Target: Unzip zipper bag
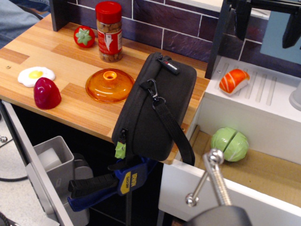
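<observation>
The zipper bag [155,108] is a large black fabric case lying slantwise on the wooden counter [61,59], with its lower end hanging over the front edge. Its black strap [175,129] hangs from a metal clip [153,89]. A small red-white label [168,65] sits at its far end. The lime-green zipper pull [120,149] hangs at the lower left corner, and the zipper looks closed. My gripper [266,42] is at the top right, high above the white sink unit and far from the bag. Its two dark fingers stand wide apart and hold nothing.
A blue-black clamp [113,183] sits below the bag's lower end under the counter edge. An orange lid [109,84], a red-capped jar [109,32], a toy strawberry [84,36], a fried egg [35,75] and a maroon egg shape [46,93] stand to the left. Sushi [233,80], a cabbage [229,144] and a metal rod [211,179] are at the right.
</observation>
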Available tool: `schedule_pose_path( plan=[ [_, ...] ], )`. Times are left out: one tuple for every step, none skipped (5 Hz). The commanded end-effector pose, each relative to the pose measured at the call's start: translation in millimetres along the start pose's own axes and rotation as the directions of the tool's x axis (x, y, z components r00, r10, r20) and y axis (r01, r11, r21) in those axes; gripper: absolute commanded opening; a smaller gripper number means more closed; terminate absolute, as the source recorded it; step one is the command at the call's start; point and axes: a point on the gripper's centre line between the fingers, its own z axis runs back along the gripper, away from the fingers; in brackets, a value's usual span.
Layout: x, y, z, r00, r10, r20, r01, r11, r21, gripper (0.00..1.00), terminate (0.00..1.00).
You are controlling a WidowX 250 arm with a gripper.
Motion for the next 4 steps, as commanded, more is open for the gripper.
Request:
schedule_pose_path(
  plan=[
    [0,0,0,1.000,0.000,0.000,0.000,1.000,0.000,1.00,0.00],
    [-37,20,15,0.998,-0.059,0.013,0.059,0.998,-0.026,1.00,0.00],
    [-62,47,25,0.995,-0.098,0.020,0.099,0.994,-0.049,1.00,0.00],
    [-82,78,21,0.991,-0.131,-0.008,0.130,0.990,-0.050,1.00,0.00]
  ],
)
